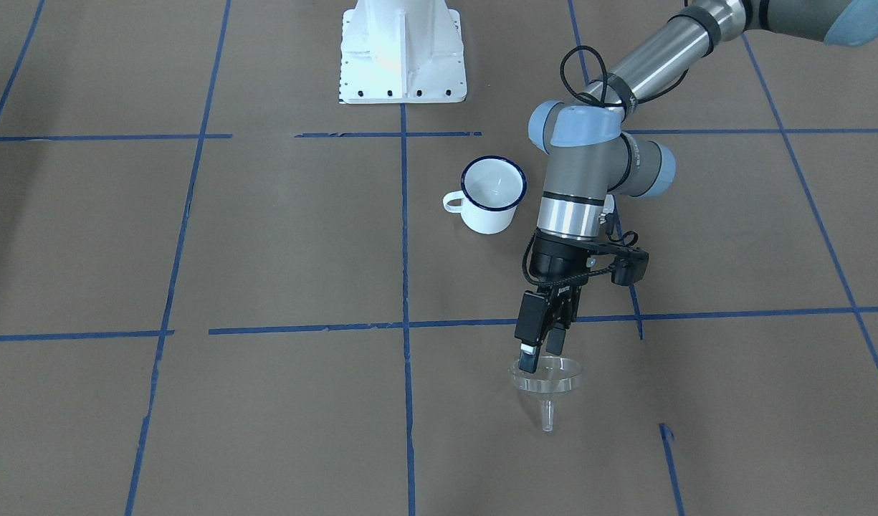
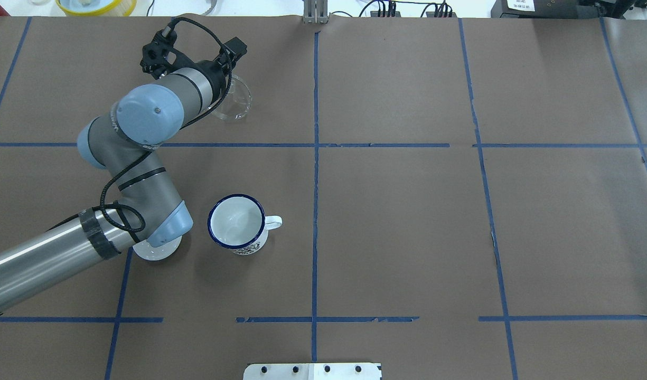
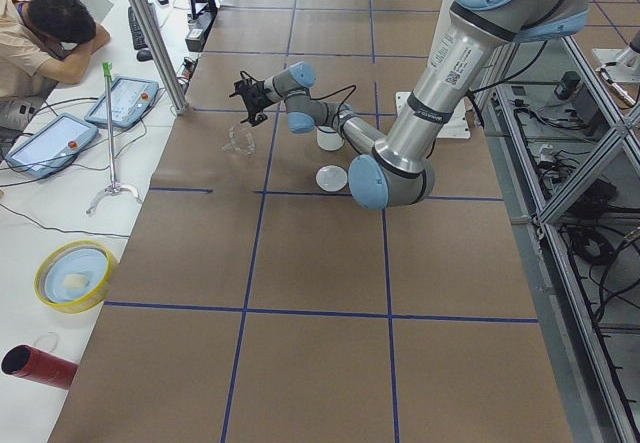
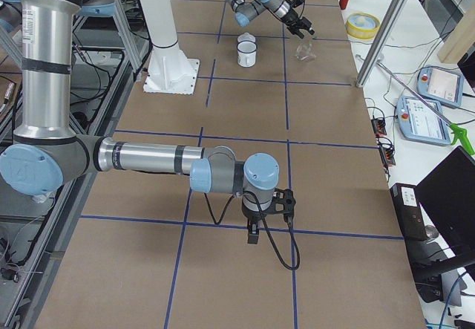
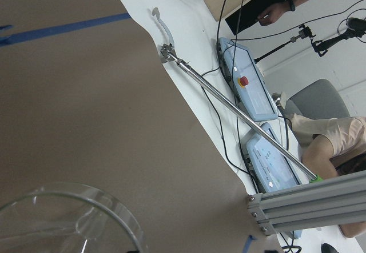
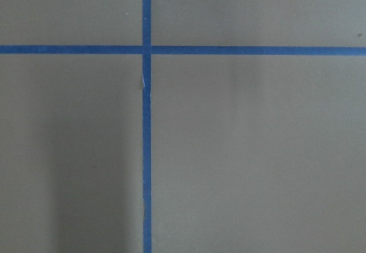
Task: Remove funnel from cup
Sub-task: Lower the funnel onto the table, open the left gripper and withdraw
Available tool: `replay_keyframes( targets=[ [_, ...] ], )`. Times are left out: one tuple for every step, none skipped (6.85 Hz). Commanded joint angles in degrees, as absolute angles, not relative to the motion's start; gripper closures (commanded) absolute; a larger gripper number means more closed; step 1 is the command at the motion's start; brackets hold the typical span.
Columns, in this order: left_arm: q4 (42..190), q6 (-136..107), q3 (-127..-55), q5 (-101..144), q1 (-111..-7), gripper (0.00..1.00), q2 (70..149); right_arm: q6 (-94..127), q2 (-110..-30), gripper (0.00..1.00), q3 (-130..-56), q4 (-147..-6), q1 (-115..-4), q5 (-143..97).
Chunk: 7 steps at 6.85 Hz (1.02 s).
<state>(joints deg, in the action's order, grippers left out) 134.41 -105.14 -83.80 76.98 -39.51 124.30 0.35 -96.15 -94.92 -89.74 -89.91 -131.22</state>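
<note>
Nearest in the front view, the funnel [image 1: 557, 378] is on its side, its rim below the open left gripper [image 1: 537, 355]. It has already been let go; on its spout it would topple. The cup [image 1: 490, 217] sits empty at eleven o'clock beyond.

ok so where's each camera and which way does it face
front-facing: across the table, facing the robot; left arm, left pincer open above the funnel, enamel mug
overhead: behind the robot, looking down; left arm only
left side: table's left end; left arm near
right side: table's right end; right arm near, right pincer above paper
left wrist: past the funnel rim toward operators; no pincer
right wrist: straight down on blue tape; no body
shared: front-facing and overhead both show enamel mug, funnel
</note>
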Motion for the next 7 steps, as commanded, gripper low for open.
replay_keyframes(
  targets=[
    [118.07,-86.58,-100.98,91.16,-42.17,0.00,118.41,0.35,-96.15,0.00,-94.92,-89.74,-89.91,-131.22],
    [104.81,-77.61,-107.43,94.45,-42.54,0.00,118.56,0.35,-96.15,0.00,-94.92,-89.74,-89.91,-131.22],
    [96.67,-68.38,-111.23,97.18,-43.24,0.01,118.39,0.35,-96.15,0.00,-94.92,-89.74,-89.91,-131.22],
    [91.11,-59.33,-114.31,101.38,-45.68,0.01,117.17,0.35,-96.15,0.00,-94.92,-89.74,-89.91,-131.22],
    [87.84,-52.89,-118.09,104.47,-47.10,0.01,113.50,0.35,-96.15,0.00,-94.92,-89.74,-89.91,-131.22],
    [88.24,-47.34,-121.43,107.11,-47.02,0.00,106.68,0.35,-96.15,0.00,-94.92,-89.74,-89.91,-131.22],
    [90.07,-46.50,-121.38,110.27,-46.85,0.00,102.61,0.35,-96.15,0.00,-94.83,-89.74,-89.91,-131.22]
  ],
)
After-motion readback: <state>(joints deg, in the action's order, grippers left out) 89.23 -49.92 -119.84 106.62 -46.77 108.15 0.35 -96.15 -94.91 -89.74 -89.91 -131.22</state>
